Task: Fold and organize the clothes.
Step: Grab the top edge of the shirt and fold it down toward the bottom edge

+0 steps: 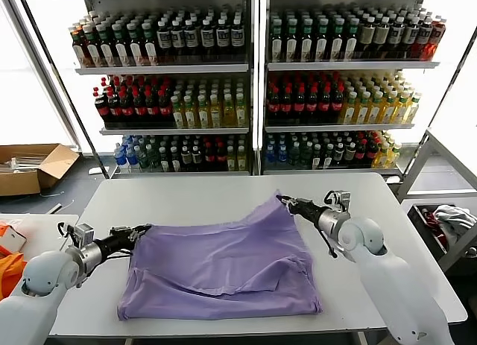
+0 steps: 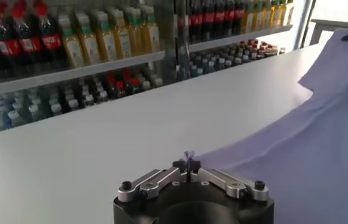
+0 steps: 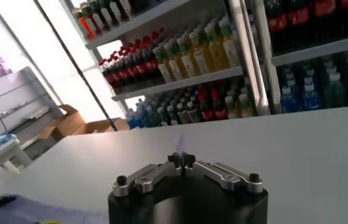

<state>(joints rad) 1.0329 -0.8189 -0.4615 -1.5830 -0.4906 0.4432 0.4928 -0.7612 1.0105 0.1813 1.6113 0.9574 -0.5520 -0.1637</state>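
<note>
The lavender T-shirt (image 1: 223, 267) lies spread across the near half of the white tabletop (image 1: 201, 200), its far part lifted off the surface, plain side up, with its near edge close to the tabletop's near edge. My left end effector (image 1: 139, 232) sits low at the shirt's left far corner, its fingers closed together on a small pinch of the fabric; in the left wrist view a little tuft of purple cloth pokes up between the shut fingertips (image 2: 188, 163), and the rest of the shirt runs away across the tabletop to the right. My right end effector (image 1: 285, 202) is at the shirt's far right corner, also clamped shut on the cloth, and it holds that corner raised off the tabletop so the fabric peaks there and slopes down toward the middle of the shirt. In the right wrist view a thin sliver of pale cloth stands up between the closed fingertips (image 3: 180, 159).

Beyond the tabletop stand shelves (image 1: 253, 68) packed with bottled drinks. A cardboard box (image 1: 30, 166) sits on the floor at the far left, and something orange (image 1: 10, 270) lies at the near left edge.
</note>
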